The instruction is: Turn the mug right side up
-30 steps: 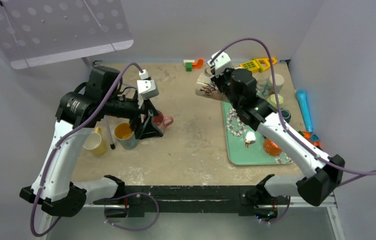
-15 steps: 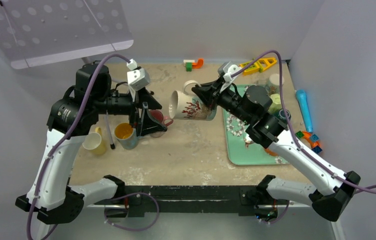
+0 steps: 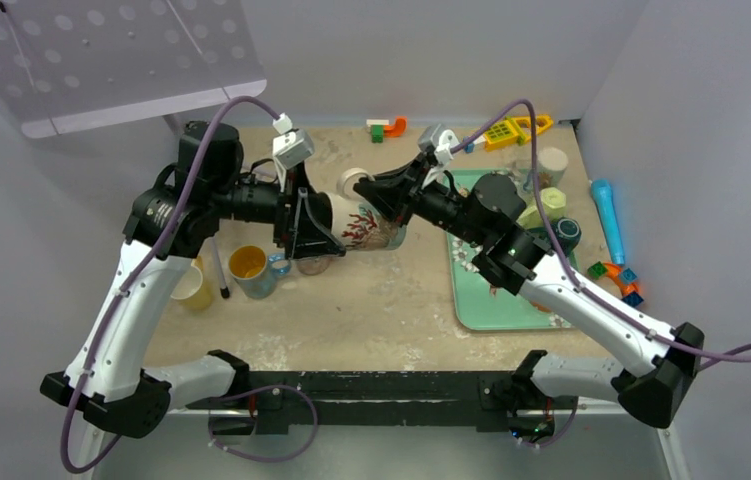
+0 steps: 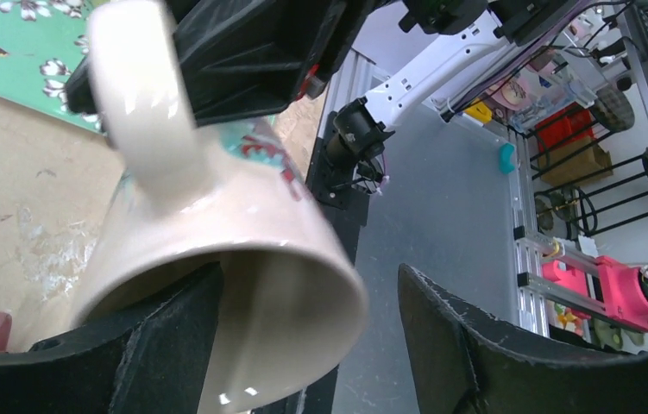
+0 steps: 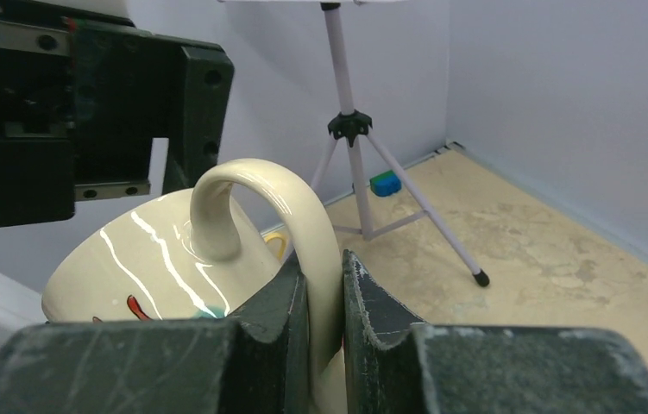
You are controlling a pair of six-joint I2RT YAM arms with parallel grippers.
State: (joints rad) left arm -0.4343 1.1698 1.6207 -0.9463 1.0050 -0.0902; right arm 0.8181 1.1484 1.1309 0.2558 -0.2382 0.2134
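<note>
— Where is the mug (image 3: pixel 363 222)?

— It lies on its side, held up off the table (image 3: pixel 391 300) near the middle, just left of the green tray (image 3: pixel 471 305). Its mouth faces the left arm and its base faces the right arm. The handle (image 3: pixel 351 180) sticks out on the far side.

— Which arm has it?

— The right gripper (image 3: pixel 383 195). The right wrist view shows its two fingers (image 5: pixel 281 302) pinched tight on the handle, one on each side of the loop. Only the loop's thickness lies between them.

— And the left gripper (image 3: pixel 309 225)?

— Its jaws stand wide apart and grip nothing. In the left wrist view one side of the mug's open rim sits between the two black fingers (image 4: pixel 467 345). The finger on the left reaches over the mug's open mouth, and a clear gap shows on the other side. Whether that near finger touches the mug cannot be told.

— Anything else about?

— There is a red and teal pattern on the mug's side. Behind the mug in the right wrist view, a white tripod (image 5: pixel 350 129) stands on the table.
</note>
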